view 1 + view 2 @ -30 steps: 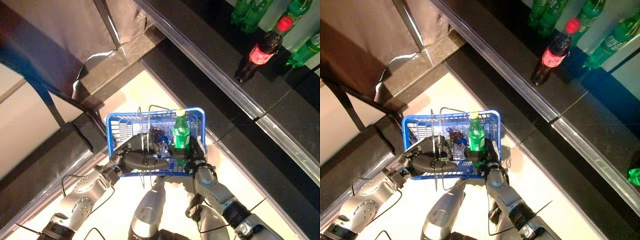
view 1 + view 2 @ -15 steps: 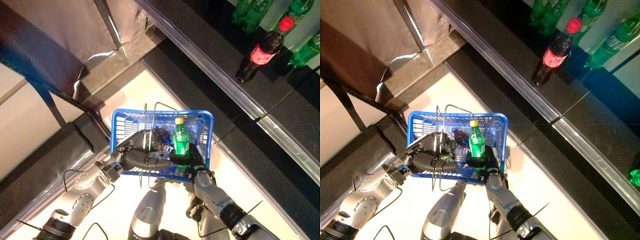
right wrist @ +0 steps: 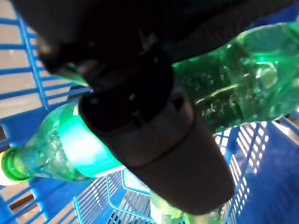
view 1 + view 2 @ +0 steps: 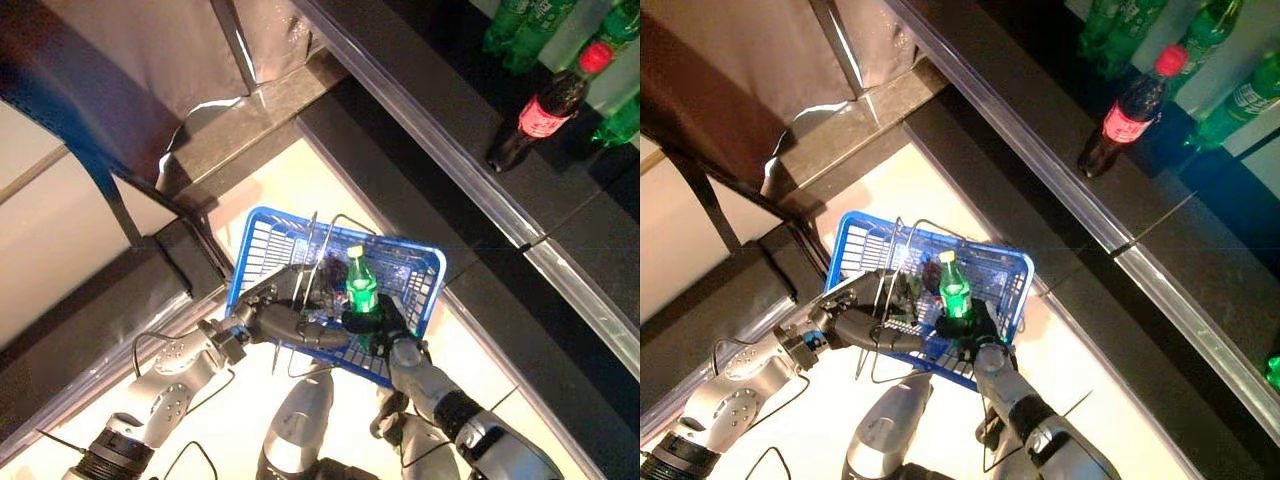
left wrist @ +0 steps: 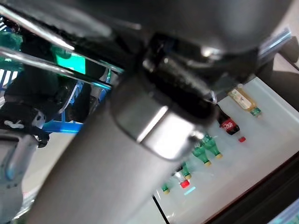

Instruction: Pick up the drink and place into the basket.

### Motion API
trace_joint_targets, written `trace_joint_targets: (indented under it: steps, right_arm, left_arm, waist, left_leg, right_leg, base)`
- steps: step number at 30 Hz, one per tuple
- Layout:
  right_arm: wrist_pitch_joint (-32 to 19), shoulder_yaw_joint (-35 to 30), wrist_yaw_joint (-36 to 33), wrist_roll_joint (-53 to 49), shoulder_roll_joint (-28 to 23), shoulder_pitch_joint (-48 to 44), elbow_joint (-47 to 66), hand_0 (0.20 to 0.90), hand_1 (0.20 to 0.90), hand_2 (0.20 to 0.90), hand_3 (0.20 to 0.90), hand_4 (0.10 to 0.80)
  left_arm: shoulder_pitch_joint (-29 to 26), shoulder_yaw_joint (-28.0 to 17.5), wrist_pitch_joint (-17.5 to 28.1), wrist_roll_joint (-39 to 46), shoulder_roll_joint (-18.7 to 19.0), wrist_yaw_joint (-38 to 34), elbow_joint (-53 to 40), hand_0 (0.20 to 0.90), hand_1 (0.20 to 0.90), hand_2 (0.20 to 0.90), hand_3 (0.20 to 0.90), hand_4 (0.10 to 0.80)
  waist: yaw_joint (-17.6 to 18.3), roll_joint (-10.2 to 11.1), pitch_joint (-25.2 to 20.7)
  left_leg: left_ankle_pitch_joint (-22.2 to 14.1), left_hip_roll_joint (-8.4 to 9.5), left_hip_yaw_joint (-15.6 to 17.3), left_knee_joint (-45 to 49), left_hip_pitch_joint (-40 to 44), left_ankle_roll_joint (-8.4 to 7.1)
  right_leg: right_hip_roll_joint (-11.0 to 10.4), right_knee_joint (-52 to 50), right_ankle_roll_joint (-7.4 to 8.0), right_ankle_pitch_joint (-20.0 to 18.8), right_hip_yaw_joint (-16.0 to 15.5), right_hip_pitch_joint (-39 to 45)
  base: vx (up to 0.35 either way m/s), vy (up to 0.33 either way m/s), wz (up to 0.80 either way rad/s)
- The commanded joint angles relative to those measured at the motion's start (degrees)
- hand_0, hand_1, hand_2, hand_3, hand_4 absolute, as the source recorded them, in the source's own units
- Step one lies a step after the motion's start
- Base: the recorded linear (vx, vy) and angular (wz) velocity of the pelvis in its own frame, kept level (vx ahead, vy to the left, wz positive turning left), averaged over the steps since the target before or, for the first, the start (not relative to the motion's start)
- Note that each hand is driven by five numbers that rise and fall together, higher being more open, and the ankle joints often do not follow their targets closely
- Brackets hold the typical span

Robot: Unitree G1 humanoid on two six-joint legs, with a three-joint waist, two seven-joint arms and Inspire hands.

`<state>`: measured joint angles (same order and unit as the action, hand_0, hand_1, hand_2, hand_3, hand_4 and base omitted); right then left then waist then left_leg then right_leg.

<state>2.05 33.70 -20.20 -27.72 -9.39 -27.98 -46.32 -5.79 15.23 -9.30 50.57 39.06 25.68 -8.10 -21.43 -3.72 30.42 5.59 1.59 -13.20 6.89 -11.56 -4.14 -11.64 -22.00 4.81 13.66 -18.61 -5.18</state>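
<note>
A green drink bottle (image 4: 360, 290) with a yellow cap stands upright inside the blue wire basket (image 4: 412, 262). My right hand (image 4: 387, 322) reaches over the basket's near rim, its fingers curled round the bottle's lower body. The right wrist view shows the same bottle (image 3: 51, 154) pressed against the dark thumb (image 3: 154, 135), with blue mesh behind. My left hand (image 4: 272, 318) is shut on the basket's metal wire handles (image 4: 318, 235), holding the basket above the pale floor.
A dark packet (image 4: 331, 274) lies in the basket beside the bottle. At the upper right, a dark shelf holds a red-labelled cola bottle (image 4: 545, 110) and green bottles (image 4: 520, 25). A dark ledge (image 4: 420, 110) runs diagonally between the basket and that shelf.
The bottle has sunk lower into the basket with my right hand still round it. The basket and my left hand have shifted slightly right; the view has also shifted a little.
</note>
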Motion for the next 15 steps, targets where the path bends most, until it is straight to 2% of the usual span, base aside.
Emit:
trace_joint_targets:
  steps: [1, 5, 6, 15]
  right_arm:
    - [0.97, 0.41, 2.63, -3.06, 4.01, -6.5, -1.4, 0.3, 0.3, 0.3, 0.2, 0.1]
    - [5.32, -0.08, 3.95, -2.15, 3.74, -11.7, -8.45, 0.3, 0.3, 0.3, 0.2, 0.1]
    - [8.4, -0.42, 3.81, -2.28, 3.68, -13.93, -11.99, 0.3, 0.3, 0.3, 0.2, 0.1]
    - [20.89, -1.42, 6.67, -2.97, 1.97, -20.51, -25.28, 0.3, 0.3, 0.3, 0.2, 0.1]
  left_arm:
    - [-13.5, -4.24, 12.71, 8.3, -5.11, 10.25, -24.41, 0.3, 0.3, 0.3, 0.2, 0.1]
    - [-15.87, -3.37, 10.9, 8.21, -5.19, 9.64, -24.19, 0.3, 0.3, 0.3, 0.2, 0.1]
    - [-16.89, -2.91, 10.18, 8.12, -5.35, 9.19, -24.22, 0.3, 0.3, 0.3, 0.2, 0.1]
    - [-20.78, -0.7, 8.18, 7.57, -6.42, 5.73, -24.41, 0.3, 0.3, 0.3, 0.2, 0.1]
  waist:
    - [-0.69, 0.26, -7.85]
    - [-1.5, 0.69, -7.81]
    - [-1.8, 0.84, -7.88]
    - [-3.03, 0.92, -7.49]
  left_leg:
    - [-3.22, 3.06, -2.42, 4.62, -0.92, 2.88]
    - [-3.34, 3.2, -2.71, 4.92, -1.11, 2.9]
    - [-3.4, 3.27, -2.72, 5.1, -1.29, 2.93]
    - [-3.79, 3.52, -2.76, 6.15, -1.85, 3.1]
  right_leg:
    - [0.03, 6.95, -2.19, -9.14, -1.52, 3.44]
    - [-0.01, 6.93, -2.21, -9.26, -1.7, 3.54]
    - [-0.04, 6.9, -2.21, -9.29, -1.78, 3.53]
    - [-0.55, 6.18, -2.12, -9.3, -2.35, 3.34]
  base:
    - [0.027, -0.038, 0.05]
    - [0.022, -0.025, 0.02]
    - [0.021, -0.013, 0.04]
    - [0.009, -0.002, 0.07]
